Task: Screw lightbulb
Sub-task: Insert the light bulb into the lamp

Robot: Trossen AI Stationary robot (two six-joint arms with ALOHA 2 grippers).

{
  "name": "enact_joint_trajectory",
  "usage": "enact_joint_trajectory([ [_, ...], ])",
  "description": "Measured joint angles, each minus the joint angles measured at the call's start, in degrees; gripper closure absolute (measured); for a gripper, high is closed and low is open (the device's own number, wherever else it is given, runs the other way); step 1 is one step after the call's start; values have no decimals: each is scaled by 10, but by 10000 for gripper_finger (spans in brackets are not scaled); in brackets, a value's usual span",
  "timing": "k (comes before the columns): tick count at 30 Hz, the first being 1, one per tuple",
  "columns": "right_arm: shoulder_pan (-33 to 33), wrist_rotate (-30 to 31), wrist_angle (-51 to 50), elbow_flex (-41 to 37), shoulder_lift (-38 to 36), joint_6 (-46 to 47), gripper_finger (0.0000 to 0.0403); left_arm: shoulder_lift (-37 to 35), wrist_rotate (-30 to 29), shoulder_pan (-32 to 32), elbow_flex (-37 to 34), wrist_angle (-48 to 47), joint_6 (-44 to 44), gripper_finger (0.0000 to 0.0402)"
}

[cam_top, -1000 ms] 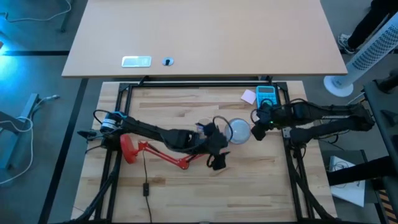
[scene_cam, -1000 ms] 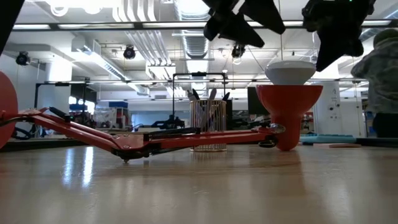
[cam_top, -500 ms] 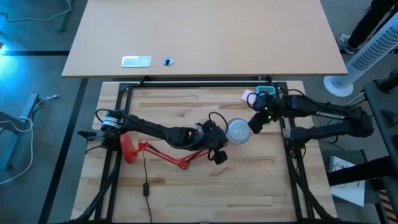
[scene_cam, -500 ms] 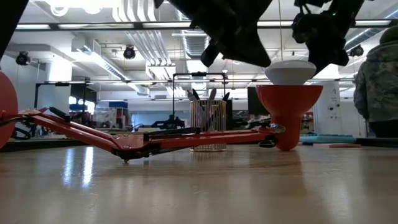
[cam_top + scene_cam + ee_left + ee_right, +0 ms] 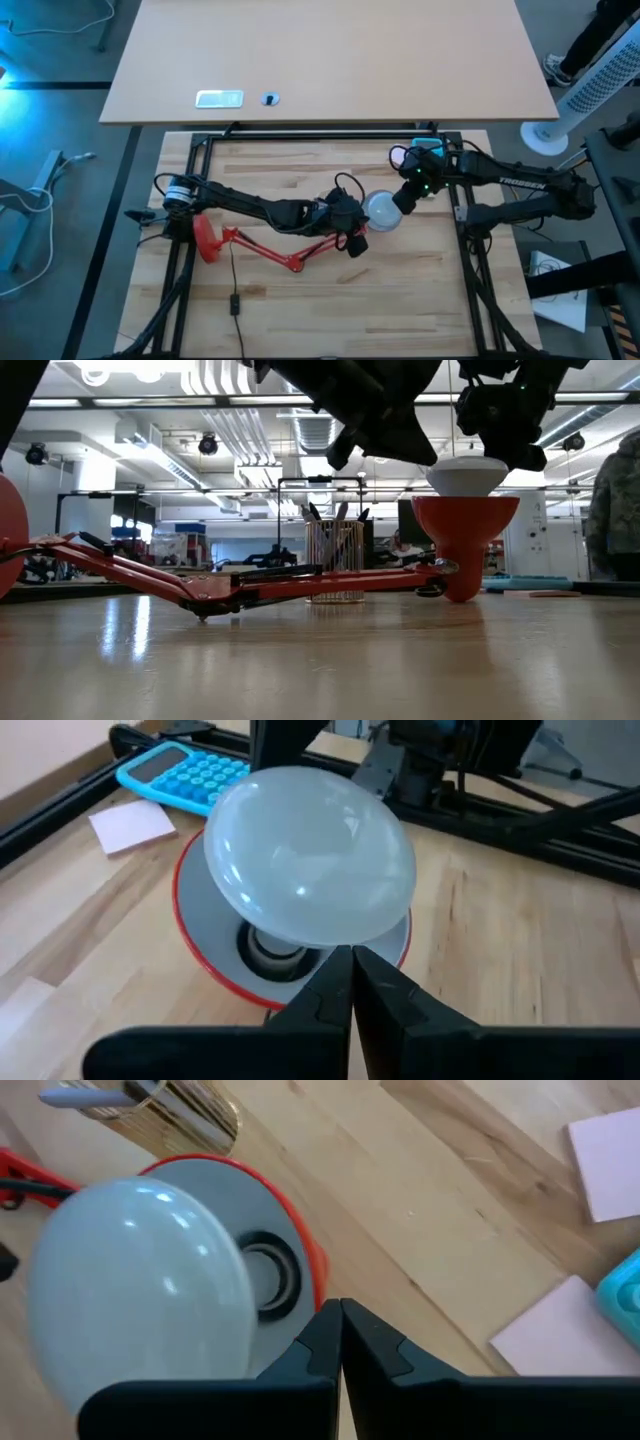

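The white lightbulb (image 5: 383,210) stands in the upturned cone shade (image 5: 465,530) of the red desk lamp (image 5: 262,250), which lies on the table. Its greyish neck (image 5: 268,942) is in the socket and its dome (image 5: 467,473) rises above the rim. In the left wrist view it leans a little. My left gripper (image 5: 360,230) is shut, close to the shade's near left side (image 5: 350,960). My right gripper (image 5: 401,203) is shut, close to the bulb's right side (image 5: 340,1315). My left gripper's shut fingertips (image 5: 352,956) stand right at the shade's rim (image 5: 262,1002), below the dome; I cannot tell whether they touch it. My right gripper's shut fingertips (image 5: 342,1312) stand beside the shade's rim (image 5: 312,1265); I cannot tell whether they touch the shade or the bulb.
A blue calculator (image 5: 428,150) and pink sticky notes (image 5: 400,155) lie far right of the shade. A gold wire pen holder (image 5: 335,560) stands behind the lamp's arm. The lamp's cable (image 5: 235,290) runs toward the near edge. A person (image 5: 618,510) stands beyond the table, at the right.
My left gripper has gone toward the far edge, up to the shade. My right gripper has gone toward the table's left and slightly far, up to the bulb. The lamp and bulb have stayed in place.
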Motion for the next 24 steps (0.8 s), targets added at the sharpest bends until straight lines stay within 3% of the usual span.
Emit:
enact_joint_trajectory([
  [8,0,-15,-12,2,-1,1,403,16,33,8,-2,0,13,401],
  [24,1,-59,-14,2,-1,8,403,19,35,41,-2,14,26,401],
])
